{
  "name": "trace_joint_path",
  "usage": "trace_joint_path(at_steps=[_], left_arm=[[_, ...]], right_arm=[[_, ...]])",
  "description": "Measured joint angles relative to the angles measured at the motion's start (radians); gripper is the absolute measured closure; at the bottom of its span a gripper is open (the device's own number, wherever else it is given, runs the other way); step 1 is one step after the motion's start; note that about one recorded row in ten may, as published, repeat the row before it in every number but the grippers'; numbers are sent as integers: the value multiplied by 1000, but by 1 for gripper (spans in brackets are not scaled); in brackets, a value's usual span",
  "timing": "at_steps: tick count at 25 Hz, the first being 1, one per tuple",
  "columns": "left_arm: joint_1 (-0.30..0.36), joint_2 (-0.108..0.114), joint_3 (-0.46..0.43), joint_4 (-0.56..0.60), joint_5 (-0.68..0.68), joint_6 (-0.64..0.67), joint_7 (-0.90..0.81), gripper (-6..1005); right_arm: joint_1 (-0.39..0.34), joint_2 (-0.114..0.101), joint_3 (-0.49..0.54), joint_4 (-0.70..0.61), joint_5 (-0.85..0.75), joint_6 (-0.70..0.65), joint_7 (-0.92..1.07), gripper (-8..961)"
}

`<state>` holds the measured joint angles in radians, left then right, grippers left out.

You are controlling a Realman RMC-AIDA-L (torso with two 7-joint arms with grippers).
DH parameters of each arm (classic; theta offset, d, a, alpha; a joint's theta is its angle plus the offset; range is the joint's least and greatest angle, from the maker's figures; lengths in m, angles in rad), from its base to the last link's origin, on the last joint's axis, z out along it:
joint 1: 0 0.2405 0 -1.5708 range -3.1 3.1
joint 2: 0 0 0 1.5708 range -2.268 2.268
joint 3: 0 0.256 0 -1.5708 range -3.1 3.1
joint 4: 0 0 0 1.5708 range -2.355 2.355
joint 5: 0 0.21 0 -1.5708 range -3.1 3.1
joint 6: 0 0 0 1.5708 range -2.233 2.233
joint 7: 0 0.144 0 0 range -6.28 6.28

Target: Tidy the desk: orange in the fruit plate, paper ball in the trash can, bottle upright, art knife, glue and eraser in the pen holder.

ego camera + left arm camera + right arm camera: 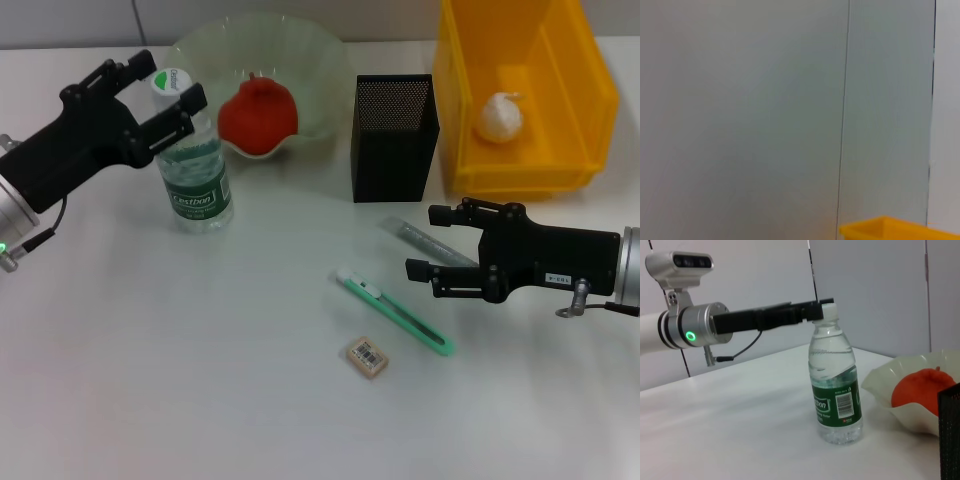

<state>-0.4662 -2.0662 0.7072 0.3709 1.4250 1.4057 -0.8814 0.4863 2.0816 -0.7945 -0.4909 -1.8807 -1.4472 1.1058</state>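
The white surface (pixel 200 380) carries a plate (pixel 320 80), a bottle (pixel 192 160) standing upright, a black holder (pixel 394 138) and a yellow bin (pixel 580 150) along its far edge; nearer lie a glue stick (pixel 425 240), knife (pixel 395 311) and eraser (pixel 366 356).

Bright, even overhead light washes the white table (pixel 200 380) nearly flat; shadows are faint and soft. The left wrist view shows a plain wall with seams and a corner of the yellow bin.
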Motion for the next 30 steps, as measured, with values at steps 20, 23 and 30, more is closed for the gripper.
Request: trace_joint_path(at_steps=[20,23,30], left_arm=[[32,51,76,122,236,360,-284,215],[55,42,76,120,318,345,-255,215],[105,27,75,72,389,245,-143,215]], right_arm=[[8,-2,0,-2,4,-7,0,129],[13,-2,0,-5,4,-7,4,129],[26,-3,0,-9,5,-7,14,129]])
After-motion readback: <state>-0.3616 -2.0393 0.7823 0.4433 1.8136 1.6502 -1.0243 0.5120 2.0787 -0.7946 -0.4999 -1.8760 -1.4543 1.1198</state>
